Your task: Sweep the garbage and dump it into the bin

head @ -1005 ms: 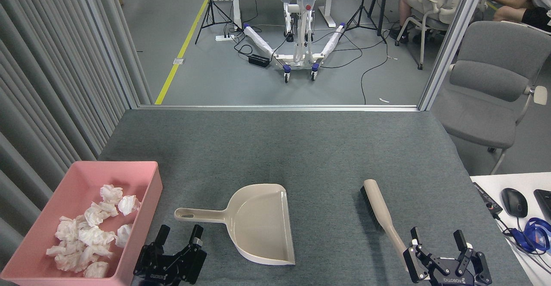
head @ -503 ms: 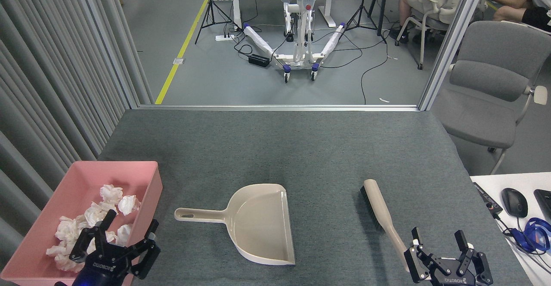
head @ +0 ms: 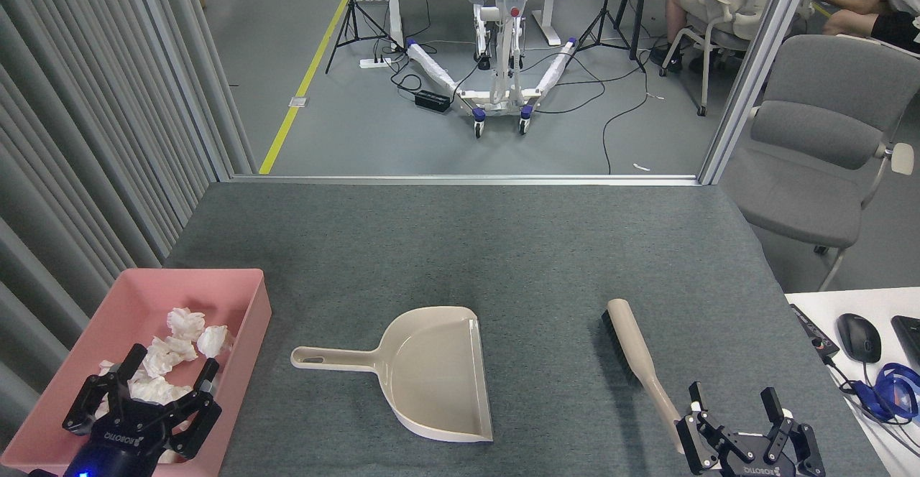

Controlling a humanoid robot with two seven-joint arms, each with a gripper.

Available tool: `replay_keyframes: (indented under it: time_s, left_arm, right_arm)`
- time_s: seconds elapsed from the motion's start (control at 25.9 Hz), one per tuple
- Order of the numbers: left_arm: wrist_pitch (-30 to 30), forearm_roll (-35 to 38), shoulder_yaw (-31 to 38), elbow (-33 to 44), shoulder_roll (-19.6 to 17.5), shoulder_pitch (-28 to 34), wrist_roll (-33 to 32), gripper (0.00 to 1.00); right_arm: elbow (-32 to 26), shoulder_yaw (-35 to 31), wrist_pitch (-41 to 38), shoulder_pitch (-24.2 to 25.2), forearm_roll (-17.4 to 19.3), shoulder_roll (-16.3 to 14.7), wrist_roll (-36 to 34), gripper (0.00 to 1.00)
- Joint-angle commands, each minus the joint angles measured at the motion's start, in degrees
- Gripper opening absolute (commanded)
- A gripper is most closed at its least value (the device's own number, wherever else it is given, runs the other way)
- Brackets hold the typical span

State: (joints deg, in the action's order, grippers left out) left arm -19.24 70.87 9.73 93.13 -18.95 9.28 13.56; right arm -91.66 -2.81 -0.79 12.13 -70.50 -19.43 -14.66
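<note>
Garbage [head: 180, 337] lies in the bin [head: 241, 283]. Left gripper [head: 170, 369] hovers above it, fingers spread. Right gripper [head: 732, 395], also spread, holds nothing.

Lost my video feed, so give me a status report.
Left gripper open over the pink bin. Right gripper open, empty, beside the brush. Tissue wads in bin. Dustpan empty. Nothing in the way.
</note>
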Motion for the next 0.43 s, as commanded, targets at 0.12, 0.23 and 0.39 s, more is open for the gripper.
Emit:
replay_keyframes:
  time_s: [0.12, 0.23, 0.39]
  left_arm:
    - [0.2, 0.0, -0.2, -0.9, -0.4, 0.9, 0.0, 1.00]
    - [-0.1, -0.3, -0.2, -0.8, -0.5, 1.5, 0.0, 1.00]
    - [-0.4, -0.4, -0.2, -1.4, -0.5, 1.7, -0.2, 1.00]
  right_arm:
    - [0.0, -0.1, -0.1, 0.0, 0.0, -0.1, 0.0, 0.98]
    - [0.0, -0.1, -0.2, 0.0, -0.1, -0.1, 0.0, 0.98]
    - [0.0, 0.0, -0.2, 0.0, -0.1, -0.1, 0.0, 0.98]
